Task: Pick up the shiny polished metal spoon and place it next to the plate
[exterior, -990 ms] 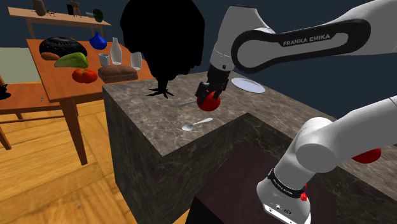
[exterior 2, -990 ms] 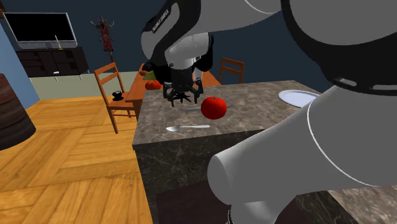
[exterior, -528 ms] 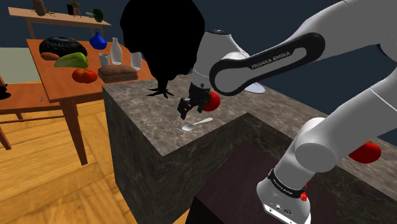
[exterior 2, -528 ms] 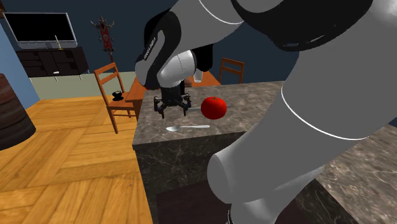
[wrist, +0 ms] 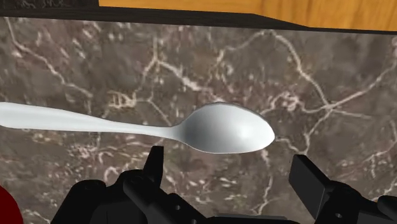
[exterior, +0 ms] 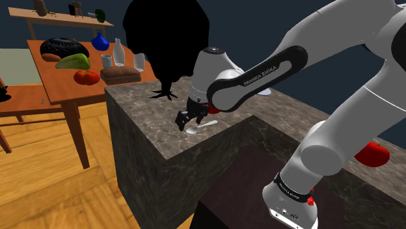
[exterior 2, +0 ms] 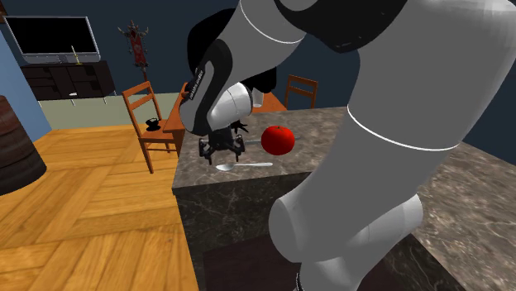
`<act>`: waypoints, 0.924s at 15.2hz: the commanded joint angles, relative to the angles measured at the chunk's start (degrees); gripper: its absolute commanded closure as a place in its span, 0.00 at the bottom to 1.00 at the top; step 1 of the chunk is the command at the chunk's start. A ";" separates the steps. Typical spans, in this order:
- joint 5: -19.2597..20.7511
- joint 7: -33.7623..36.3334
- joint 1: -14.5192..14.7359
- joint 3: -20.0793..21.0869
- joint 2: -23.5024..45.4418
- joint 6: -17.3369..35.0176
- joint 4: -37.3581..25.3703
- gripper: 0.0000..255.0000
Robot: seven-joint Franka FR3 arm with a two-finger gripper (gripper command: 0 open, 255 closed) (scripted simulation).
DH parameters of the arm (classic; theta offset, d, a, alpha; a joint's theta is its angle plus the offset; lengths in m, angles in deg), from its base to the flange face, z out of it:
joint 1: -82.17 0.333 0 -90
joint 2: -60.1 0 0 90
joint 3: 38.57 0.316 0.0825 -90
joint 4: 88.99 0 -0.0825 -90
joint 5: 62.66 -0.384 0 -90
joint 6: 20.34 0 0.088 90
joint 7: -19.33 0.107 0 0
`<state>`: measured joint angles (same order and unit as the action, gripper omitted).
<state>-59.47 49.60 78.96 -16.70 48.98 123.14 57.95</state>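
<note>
Dark marbled worktop (exterior: 140, 114) is sitting in a room with a wood floor; a wooden table (exterior: 45, 73) loaded with food is standing at the upper left of the shoulder view. White spoon (exterior: 200, 127) is lying flat on the worktop near its edge, just left of centre in the shoulder view, with its bowl pointing to the frame's left. Gripper (exterior: 189, 120) is hovering low over the bowel end, fingers spread and grasping nothing. In the wrist view the spoon (wrist: 222, 127) is lying crosswise just beyond the gripper (wrist: 229, 159), with the fingertips standing apart and not touching it. A red tomato (exterior 2: 279, 140) is sitting near the handle end, to the right of the gripper (exterior 2: 222, 149) in the second exterior view.
</note>
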 commanded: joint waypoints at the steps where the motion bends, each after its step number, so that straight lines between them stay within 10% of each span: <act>1: 0.78 0.62 -0.29 0.21 1.17 1.44 0.32 0.00; 9: 0.77 0.62 -0.28 0.20 1.17 1.43 0.31 0.00; 10: 0.77 0.62 -0.28 0.20 1.17 1.43 0.31 1.00; 14: 0.78 0.62 -0.28 0.20 1.17 1.42 0.30 1.00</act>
<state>-58.69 50.22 78.68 -16.50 50.15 124.56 58.25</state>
